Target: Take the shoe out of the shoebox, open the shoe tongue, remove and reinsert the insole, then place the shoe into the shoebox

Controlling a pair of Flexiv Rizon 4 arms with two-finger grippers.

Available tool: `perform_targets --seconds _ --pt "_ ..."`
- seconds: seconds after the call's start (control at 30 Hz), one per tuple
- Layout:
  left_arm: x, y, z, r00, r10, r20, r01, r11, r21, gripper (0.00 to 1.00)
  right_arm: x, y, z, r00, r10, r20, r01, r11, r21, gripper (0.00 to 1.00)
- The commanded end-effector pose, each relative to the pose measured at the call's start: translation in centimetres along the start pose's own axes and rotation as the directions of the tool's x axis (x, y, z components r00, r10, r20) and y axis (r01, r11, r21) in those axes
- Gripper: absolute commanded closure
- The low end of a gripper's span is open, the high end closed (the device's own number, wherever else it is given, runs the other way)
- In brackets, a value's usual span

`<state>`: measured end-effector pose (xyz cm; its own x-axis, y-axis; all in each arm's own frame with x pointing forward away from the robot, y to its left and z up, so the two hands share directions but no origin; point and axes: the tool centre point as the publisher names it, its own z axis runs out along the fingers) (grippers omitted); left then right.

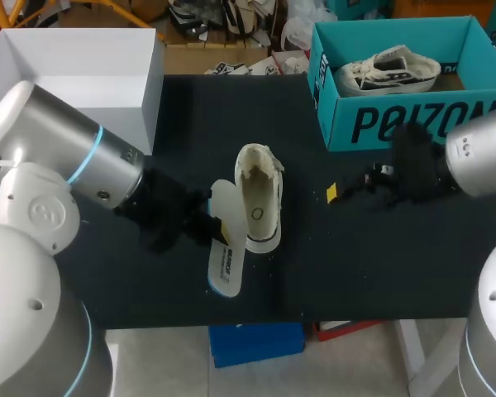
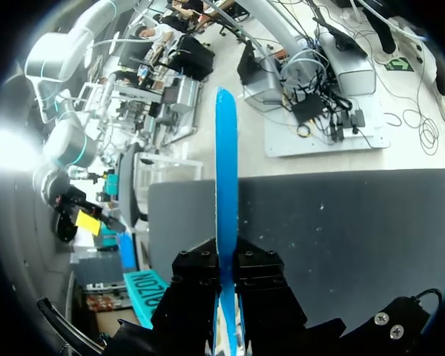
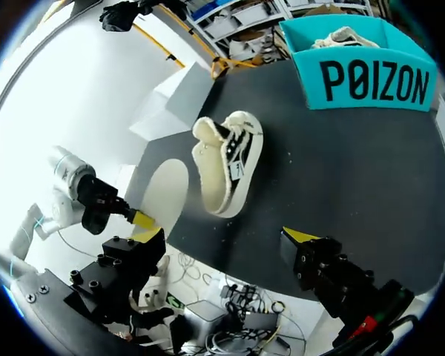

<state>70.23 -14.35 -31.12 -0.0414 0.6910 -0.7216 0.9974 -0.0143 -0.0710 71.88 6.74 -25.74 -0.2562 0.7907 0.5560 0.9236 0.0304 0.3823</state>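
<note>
2 arms: left arm comes in from the left side of the table (image 1: pixel 380 265), right arm from the right, grippers well apart

Left gripper: left gripper (image 1: pixel 217 225) (image 2: pixel 226 271) is just beside the shoe on its left, fingers clamped tight from 2 sides on the insole, which stands between them

Right gripper: right gripper (image 1: pixel 339 192) (image 3: pixel 222 236) hangs over bare table right of the shoe, fingers spread wide with nothing between them; 1 yellow tip shows in head view, both show in its own wrist view

Insole: insole (image 1: pixel 225 265) (image 2: pixel 225 185) (image 3: pixel 167 189) is out of the shoe, gripped partway along 1 long edge, pale face with a blue edge; from the left wrist it shows edge-on as a thin blue strip running ahead of the fingers; it sits along the shoe's left side, cannot tell if they touch

Shoe: shoe (image 1: pixel 259 194) (image 3: pixel 230 159) is out on the table near the middle, standing on its sole, cream with dark side stripes, fleecy opening facing up

Shoebox: teal shoebox (image 1: pixel 397 124) (image 3: pixel 371 74) sits open at the far right of the table, well apart from the shoe

Second shoe: 1 second shoe (image 1: pixel 388 70) lies inside the shoebox

White box: white box (image 1: pixel 83 74) (image 3: pixel 174 104) sits open at the far left corner, near the left arm
</note>
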Motion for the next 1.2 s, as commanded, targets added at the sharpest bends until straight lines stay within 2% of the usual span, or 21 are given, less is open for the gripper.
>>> perform_targets --seconds 0.03,0.43,0.67,0.83,1.2 --pt "-0.1 0.3 0.4 1.000 -0.001 -0.008 0.001 1.000 0.000 1.00 0.2 -0.8 0.7 0.889 -0.215 0.404 0.267 0.961 -0.076 0.00" --pt "-0.3 0.5 1.0 1.000 -0.002 -0.016 0.003 1.000 0.011 1.00 0.2 -0.8 0.7 0.889 -0.215 0.404 0.267 0.961 -0.076 0.00" --pt "-0.4 0.5 1.4 1.000 0.002 -0.018 -0.001 1.000 0.021 1.00 -1.2 -2.7 0.2 0.895 -0.162 0.415 0.212 0.974 -0.079 0.00" --pt "-0.5 0.5 1.8 1.000 0.003 -0.022 -0.002 1.000 0.029 1.00 -1.7 -3.7 -0.6 0.896 -0.129 0.424 0.192 0.975 -0.110 0.00" --pt "-0.9 0.5 2.3 0.999 0.009 -0.034 -0.008 0.999 0.039 1.00 -1.9 -4.1 -1.5 0.886 -0.127 0.446 0.215 0.965 -0.153 0.00"
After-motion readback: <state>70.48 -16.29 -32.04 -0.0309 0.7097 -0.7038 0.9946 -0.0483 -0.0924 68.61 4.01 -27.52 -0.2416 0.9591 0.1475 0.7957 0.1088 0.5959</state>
